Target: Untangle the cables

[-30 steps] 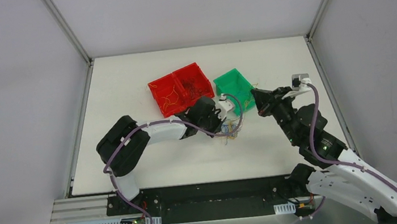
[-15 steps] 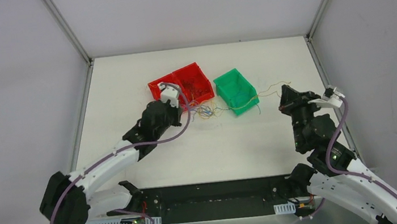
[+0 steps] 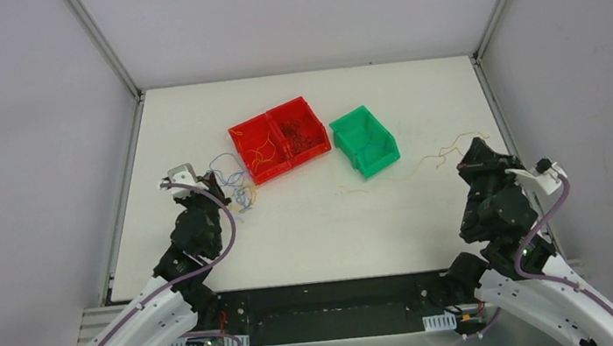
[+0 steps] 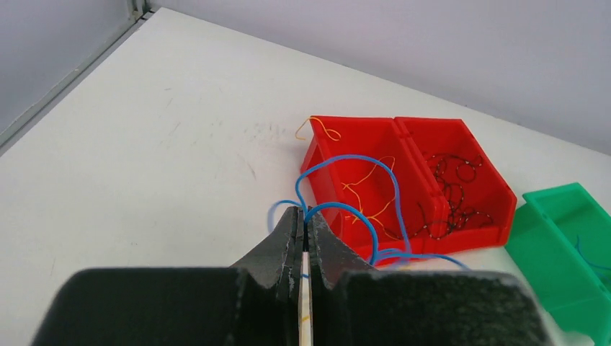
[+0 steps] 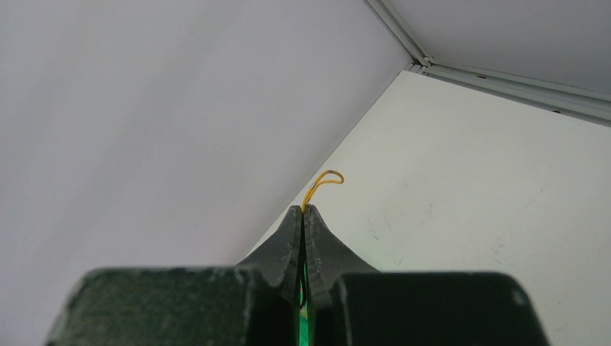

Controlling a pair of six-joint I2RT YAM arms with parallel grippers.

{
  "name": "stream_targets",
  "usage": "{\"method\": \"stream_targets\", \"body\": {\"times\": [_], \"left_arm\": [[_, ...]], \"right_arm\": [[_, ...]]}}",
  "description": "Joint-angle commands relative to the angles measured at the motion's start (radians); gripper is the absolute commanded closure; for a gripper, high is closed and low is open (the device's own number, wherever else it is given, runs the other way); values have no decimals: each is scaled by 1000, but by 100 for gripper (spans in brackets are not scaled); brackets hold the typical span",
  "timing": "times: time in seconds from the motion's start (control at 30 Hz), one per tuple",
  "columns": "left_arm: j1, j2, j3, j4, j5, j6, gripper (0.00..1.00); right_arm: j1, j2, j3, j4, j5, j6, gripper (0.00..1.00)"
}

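Two grippers, one at each side of the table, are both pinched shut on thin cables; the left gripper sits near the table's left edge, just beside the left end of the red bin, and its jaws meet on a loose bunch of blue cables; from its wrist camera the blue loops rise out of the closed tips and arc toward the bin's near wall, some draping past its lower corner; whether the bunch's lower end touches the table I cannot tell; the red bin has two compartments, the left holding yellow strands and the right holding dark strands; the green bin stands just right of it, apart from it, with one blue strand inside; a short yellow piece lies alone on the table in front of the green bin; the right gripper is near the right edge, well apart from both bins, its jaws closed on a yellow cable; seen from above, that cable trails left toward the green bin without reaching it, and its other end curls off to the right; from the right wrist camera only a small yellow loop pokes out beyond the shut tips, with a wall and the table's far corner behind.
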Motion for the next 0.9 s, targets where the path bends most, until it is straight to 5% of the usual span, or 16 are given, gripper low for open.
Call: {"method": "stream_targets", "body": {"times": [0.0,0.13,0.33,0.53,0.87], "left_arm": [[2,-29,-19,89,-43,-11,100],[1,-42,-18,86,-63,-13,100],[-1,-83,-14,71,1,-7,100],[-1,-88,-13,69,22,-8,100],[-1,-80,-12,70,-11,4,100]], "right_arm": [[-3,26,21,29,-51,-3,100],[-2,42,40,6,-55,-6,100],[-3,112,60,24,-481,-102,100],[-4,274,182,-106,-557,-101,100],[0,468,317,11,-1006,-181,100]]}}
